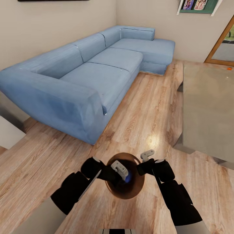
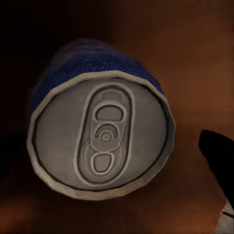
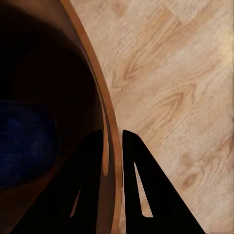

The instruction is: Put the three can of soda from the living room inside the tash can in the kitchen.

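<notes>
I am in the living room with the tash can (image 1: 138,190) held low between my arms; its brown inside faces up. My right gripper (image 1: 143,162) is shut on the rim (image 3: 100,97), one finger inside the wall and one outside. My left gripper (image 1: 119,169) reaches down into the bin, just above a blue can of soda (image 2: 100,131) whose silvery top faces the camera. One dark finger (image 2: 218,158) stands apart from the can's side. The can also shows as a dark blue shape (image 3: 22,141) deep in the bin. A tiny orange object (image 1: 229,68) sits on the table's far corner.
The long light-blue corner sofa (image 1: 97,71) runs along the left wall. A grey glass-topped table (image 1: 208,110) stands at the right, with a wood-framed glass door (image 1: 222,45) behind it. Light wood plank floor (image 1: 146,107) lies between them. A white furniture edge (image 1: 8,133) is at far left.
</notes>
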Controlling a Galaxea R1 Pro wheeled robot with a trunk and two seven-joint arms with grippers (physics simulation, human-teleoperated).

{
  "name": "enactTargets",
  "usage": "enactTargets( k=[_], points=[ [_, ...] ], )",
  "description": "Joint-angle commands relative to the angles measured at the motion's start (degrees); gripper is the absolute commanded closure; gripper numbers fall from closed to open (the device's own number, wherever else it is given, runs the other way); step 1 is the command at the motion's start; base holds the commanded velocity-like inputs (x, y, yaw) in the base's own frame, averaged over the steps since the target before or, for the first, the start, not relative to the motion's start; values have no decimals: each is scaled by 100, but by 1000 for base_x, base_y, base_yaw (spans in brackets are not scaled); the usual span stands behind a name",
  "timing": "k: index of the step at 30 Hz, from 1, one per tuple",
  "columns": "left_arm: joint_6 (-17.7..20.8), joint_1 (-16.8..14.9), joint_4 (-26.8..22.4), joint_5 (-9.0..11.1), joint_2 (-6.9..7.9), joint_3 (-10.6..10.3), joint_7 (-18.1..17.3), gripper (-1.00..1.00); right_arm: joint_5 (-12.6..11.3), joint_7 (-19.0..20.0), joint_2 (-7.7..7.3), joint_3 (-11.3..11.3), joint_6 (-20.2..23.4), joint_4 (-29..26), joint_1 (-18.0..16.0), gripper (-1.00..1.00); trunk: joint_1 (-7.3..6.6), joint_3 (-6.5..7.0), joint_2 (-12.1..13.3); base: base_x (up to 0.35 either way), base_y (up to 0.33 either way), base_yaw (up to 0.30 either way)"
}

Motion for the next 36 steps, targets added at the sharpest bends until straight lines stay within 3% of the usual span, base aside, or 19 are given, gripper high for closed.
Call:
enactTargets(
  k=[1, 13, 24, 28, 33, 36],
  points=[
    [0, 0, 15, -364, 42, 9, 16, -100, -240, 32, -1, 7, 49, -99, -2, 100, 0, 0, 0, 0, 0, 0],
    [0, 0, 30, -363, 42, 16, 52, -100, -239, 28, 1, 8, 49, -93, -2, 100, 0, 0, 0, 0, 0, 0],
    [0, 7, -254, -277, 94, 57, 7, -100, -246, 34, 1, 8, 49, -80, -2, 100, 0, 0, 0, 0, 0, 0],
    [0, 15, -420, -248, 111, 66, -36, -100, -242, 33, 1, 52, 49, -75, -2, 100, 88, -71, -161, 0, 0, 0],
    [0, 17, -644, -80, 147, 75, -204, -100, -241, 27, 1, 73, 49, -63, -2, 100, 153, -125, -281, 0, 0, 0],
    [0, 17, -776, 131, 208, 81, -338, -100, -237, 26, 1, 75, 49, -27, -2, 100, 153, -125, -281, 0, 0, 0]
  ],
)
